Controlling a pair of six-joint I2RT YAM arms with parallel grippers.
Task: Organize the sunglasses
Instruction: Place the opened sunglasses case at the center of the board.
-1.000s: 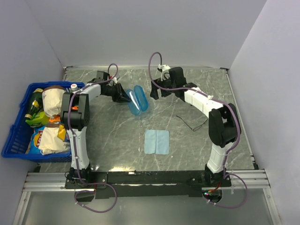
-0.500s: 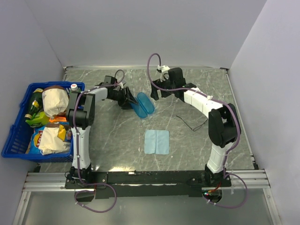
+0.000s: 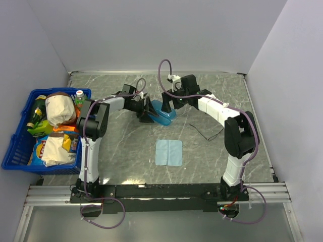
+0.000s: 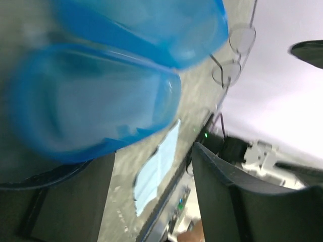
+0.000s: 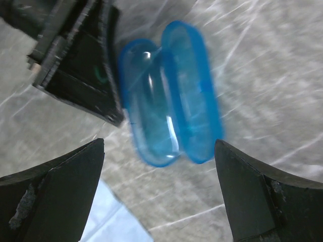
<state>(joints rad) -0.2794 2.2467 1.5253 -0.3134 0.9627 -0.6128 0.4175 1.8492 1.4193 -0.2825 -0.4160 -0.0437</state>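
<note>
Although the blue basket at the far left is packed, its contents are only partly made out. The left gripper is seen with jaws spread beside the open blue case, which is blurred; contact cannot be told. Above the case the right gripper is spread wide. Nearer lies a light-blue cloth. Farther right on the tabletop, the sunglasses are shown only as a thin dark line, well apart from both grippers.

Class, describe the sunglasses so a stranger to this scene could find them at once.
On the grey marbled table, look right of the open blue case. The sunglasses are a thin black wire shape, unlike the flat pale-blue cloth nearby.
</note>
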